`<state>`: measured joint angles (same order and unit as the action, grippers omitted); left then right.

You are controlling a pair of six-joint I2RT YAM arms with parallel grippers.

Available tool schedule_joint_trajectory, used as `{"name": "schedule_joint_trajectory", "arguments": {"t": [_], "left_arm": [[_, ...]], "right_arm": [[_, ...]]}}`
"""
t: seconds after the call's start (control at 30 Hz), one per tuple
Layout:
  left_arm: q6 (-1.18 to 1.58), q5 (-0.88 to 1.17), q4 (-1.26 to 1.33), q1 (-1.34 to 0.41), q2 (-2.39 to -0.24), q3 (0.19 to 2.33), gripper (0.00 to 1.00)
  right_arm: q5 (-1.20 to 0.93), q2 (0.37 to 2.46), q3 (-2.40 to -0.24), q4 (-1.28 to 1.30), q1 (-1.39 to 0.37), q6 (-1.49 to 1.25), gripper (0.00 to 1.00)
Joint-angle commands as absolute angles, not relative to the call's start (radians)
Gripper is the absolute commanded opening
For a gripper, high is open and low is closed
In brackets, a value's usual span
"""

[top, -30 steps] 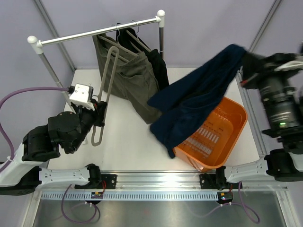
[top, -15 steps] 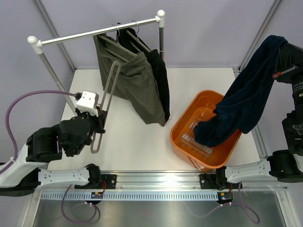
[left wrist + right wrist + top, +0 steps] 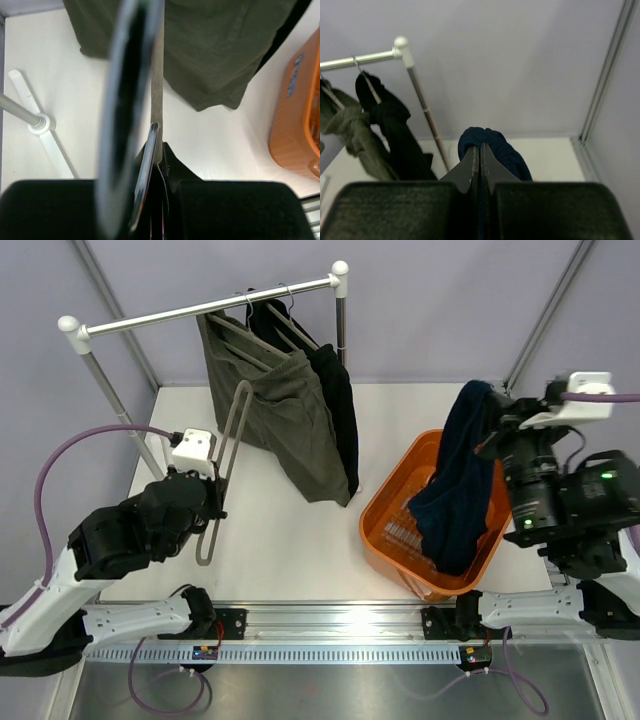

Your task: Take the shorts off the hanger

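Note:
My right gripper (image 3: 488, 420) is shut on the navy blue shorts (image 3: 455, 490). They hang from it down into the orange basket (image 3: 385, 502). In the right wrist view the navy fabric (image 3: 497, 145) bunches over the closed gripper (image 3: 480, 148). My left gripper (image 3: 213, 502) is shut on a bare grey hanger (image 3: 232, 435), held upright beside the rail. Its bar (image 3: 156, 75) runs up from the gripper (image 3: 157, 134) in the left wrist view. The olive-grey shorts (image 3: 285, 415) and the black shorts (image 3: 338, 405) hang on hangers from the rail (image 3: 200, 308).
The rail's left post (image 3: 110, 400) stands close to my left arm, its foot (image 3: 40, 122) on the white table. The right post (image 3: 341, 320) stands behind the black shorts. The basket sits at the table's front right, near the right arm's base.
My right arm has swung down and left from high at the right edge, lowering the navy shorts so they hang into the basket. My left arm has shifted slightly with the hanger.

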<state>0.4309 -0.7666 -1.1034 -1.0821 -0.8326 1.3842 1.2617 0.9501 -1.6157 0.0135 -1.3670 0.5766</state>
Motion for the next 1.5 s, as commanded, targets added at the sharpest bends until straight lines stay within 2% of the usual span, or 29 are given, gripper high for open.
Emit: {"name": "schedule_joint_trajectory", "arguments": {"t": [0.0, 0.03, 0.13, 0.2, 0.33, 0.4, 0.57, 0.7, 0.73, 0.8, 0.83, 0.93, 1.37, 1.47], "left_arm": [[0.382, -0.599, -1.031, -0.956, -0.824, 1.367, 0.0], [0.37, -0.566, -1.023, -0.933, -0.819, 1.365, 0.0], [0.333, -0.491, -1.016, -0.861, -0.824, 1.376, 0.0], [0.31, -0.448, -1.015, -0.819, -0.833, 1.394, 0.0], [0.276, -0.364, -1.017, -0.756, -0.847, 1.436, 0.0], [0.262, -0.318, -1.023, -0.715, -0.861, 1.451, 0.0], [0.224, -0.227, -1.006, -0.606, -0.89, 1.496, 0.0], [0.186, -0.085, -0.991, -0.438, -0.926, 1.539, 0.0], [0.183, -0.057, -0.988, -0.405, -0.943, 1.546, 0.0], [0.178, -0.025, -0.979, -0.327, -0.963, 1.571, 0.0], [0.182, -0.037, -0.974, -0.307, -0.982, 1.58, 0.0], [0.205, -0.07, -0.959, -0.259, -1.037, 1.618, 0.0], [0.235, -0.325, -0.992, -0.224, -1.287, 1.949, 0.0], [0.23, -0.312, -0.988, -0.195, -1.334, 2.006, 0.0]], "right_arm": [[1.204, 0.91, -1.577, 0.415, -1.28, 0.052, 0.0], [1.153, 0.911, -1.565, 0.566, -1.217, -0.019, 0.0], [0.984, 0.954, -1.496, 0.763, -1.102, -0.246, 0.0], [0.886, 0.979, -1.397, 0.81, -0.953, -0.352, 0.0], [0.572, 0.98, -1.174, 0.714, -0.724, -0.425, 0.0], [0.496, 0.979, -1.088, 0.666, -0.628, -0.445, 0.0], [0.397, 0.999, -1.017, 0.635, -0.578, -0.457, 0.01], [0.357, 0.968, -1.012, 0.632, -0.578, -0.448, 0.25], [0.35, 0.947, -1.014, 0.634, -0.578, -0.445, 0.35], [0.336, 0.918, -1.02, 0.641, -0.578, -0.437, 0.48], [0.315, 0.908, -1.022, 0.643, -0.58, -0.437, 0.57], [0.278, 0.882, -1.037, 0.656, -0.578, -0.43, 0.68], [0.21, 0.864, -1.095, 0.695, -0.578, -0.4, 0.73], [0.206, 0.865, -1.109, 0.706, -0.578, -0.393, 0.73]]}}
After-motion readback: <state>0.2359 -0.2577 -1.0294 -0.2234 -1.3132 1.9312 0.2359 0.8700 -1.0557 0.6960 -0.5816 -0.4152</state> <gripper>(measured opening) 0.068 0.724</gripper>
